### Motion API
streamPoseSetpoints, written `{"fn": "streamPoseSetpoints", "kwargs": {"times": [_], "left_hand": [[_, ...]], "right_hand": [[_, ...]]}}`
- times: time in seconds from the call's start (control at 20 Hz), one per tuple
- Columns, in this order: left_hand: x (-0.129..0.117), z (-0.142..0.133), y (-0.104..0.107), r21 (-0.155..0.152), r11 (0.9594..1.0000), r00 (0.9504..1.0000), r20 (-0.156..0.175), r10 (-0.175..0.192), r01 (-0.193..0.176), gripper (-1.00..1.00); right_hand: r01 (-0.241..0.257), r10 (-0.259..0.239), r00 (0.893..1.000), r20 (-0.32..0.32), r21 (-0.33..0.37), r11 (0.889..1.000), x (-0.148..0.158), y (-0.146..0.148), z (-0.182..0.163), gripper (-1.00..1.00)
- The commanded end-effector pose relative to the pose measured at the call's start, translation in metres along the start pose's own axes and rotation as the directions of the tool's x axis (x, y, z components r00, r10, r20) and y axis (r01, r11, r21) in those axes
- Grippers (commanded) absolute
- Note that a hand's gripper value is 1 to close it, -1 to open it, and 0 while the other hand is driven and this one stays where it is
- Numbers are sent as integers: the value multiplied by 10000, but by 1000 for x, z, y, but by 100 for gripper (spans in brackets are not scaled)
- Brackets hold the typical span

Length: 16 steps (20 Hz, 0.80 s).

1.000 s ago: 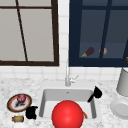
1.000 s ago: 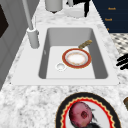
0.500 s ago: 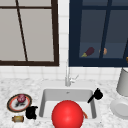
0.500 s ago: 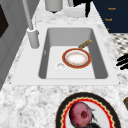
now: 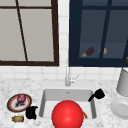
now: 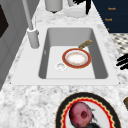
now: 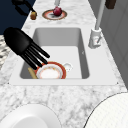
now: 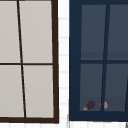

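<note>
right hand (image 7: 18, 41) over the sink's (image 7: 85, 67) right edge, fingers (image 7: 37, 56) straight and released, held well above the sink and moving right, away from the red-rimmed plate (image 7: 51, 71) on the sink floor, holding nothing; not touching it. plate lying flat beside the drain (image 6: 60, 66), a brown stick-like thing (image 6: 85, 44) just by its rim. left hand (image 5: 31, 112) low over the table (image 5: 7, 87) left of the sink, fingers curled, near a small brown item (image 5: 18, 118) and a second plate with a red fruit (image 5: 21, 98).
</note>
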Motion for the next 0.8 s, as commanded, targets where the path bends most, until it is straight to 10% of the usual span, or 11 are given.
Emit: {"fn": "streamPoseSetpoints", "kwargs": {"times": [0.0,0.75], "left_hand": [[0,0,0,0,10000,10000,0,0,0,0],[0,0,0,0,10000,10000,0,0,0,0]], "right_hand": [[898,-937,9938,-592,-667,9937,10,-15,8,-100],[2707,-3095,9334,-1816,-2098,9395,50,-64,27,-100]]}}
